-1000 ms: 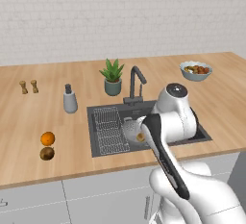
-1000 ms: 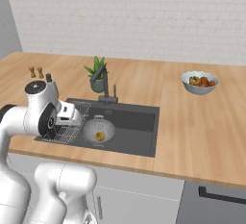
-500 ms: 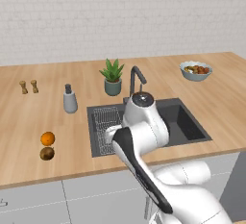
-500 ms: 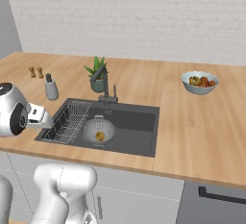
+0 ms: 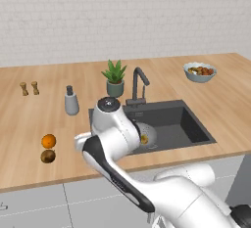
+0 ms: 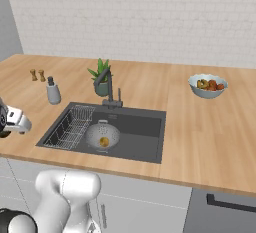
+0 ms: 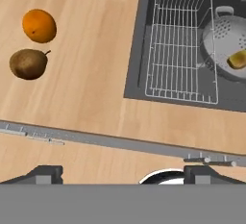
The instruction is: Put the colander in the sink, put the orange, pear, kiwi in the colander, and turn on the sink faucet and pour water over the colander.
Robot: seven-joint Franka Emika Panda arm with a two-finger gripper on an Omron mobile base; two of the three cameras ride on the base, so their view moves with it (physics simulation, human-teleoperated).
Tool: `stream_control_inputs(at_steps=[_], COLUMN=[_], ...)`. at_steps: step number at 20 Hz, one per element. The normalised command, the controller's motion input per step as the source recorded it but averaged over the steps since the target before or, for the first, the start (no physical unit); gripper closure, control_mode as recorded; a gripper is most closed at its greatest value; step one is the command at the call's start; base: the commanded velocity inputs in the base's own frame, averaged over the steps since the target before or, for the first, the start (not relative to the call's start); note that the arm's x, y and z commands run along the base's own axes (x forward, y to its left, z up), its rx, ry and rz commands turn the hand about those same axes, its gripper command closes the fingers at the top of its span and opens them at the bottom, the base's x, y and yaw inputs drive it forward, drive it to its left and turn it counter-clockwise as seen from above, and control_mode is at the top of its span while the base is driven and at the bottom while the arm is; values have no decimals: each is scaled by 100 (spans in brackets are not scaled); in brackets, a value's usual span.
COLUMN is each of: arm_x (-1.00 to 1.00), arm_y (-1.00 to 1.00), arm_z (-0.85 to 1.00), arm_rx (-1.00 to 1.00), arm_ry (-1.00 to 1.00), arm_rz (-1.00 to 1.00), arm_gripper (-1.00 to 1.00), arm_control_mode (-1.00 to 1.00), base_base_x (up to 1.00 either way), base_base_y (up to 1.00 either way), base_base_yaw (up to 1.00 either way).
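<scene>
One perforated metal colander (image 7: 226,40), prob. kiwi (image 7: 237,58) inside.

Here's the wooden bench (image 5: 34,124), running wide under the white brick wall. The orange (image 5: 48,141) sits near its front left, and the pear (image 5: 47,156) is just beside it, closer to the edge. Further back stand a grey dispenser bottle (image 5: 71,101) and two small brown shakers (image 5: 29,88). A potted plant (image 5: 114,78) stands behind the sink (image 5: 188,119), which is sunk into the bench. Far right rests a pale blue fruit bowl (image 5: 199,72).
</scene>
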Motion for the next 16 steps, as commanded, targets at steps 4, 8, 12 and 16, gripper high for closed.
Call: stream_control_inputs(at_steps=[4, 8, 12, 16], arm_x=[37, 46, 23, 0], arm_y=[61, 60, 54, 68], arm_z=[-15, -23, -24, -9], arm_rx=[0, 0, 0, 0], arm_ry=[1, 3, 12, 18], arm_rz=[8, 10, 14, 7], arm_gripper=[-100, -100, -100, -100], arm_control_mode=[-100, -100, -100, -100], base_base_x=[0, 0, 0, 0], base_base_y=[0, 0, 0, 0], base_base_yaw=[0, 0, 0, 0])
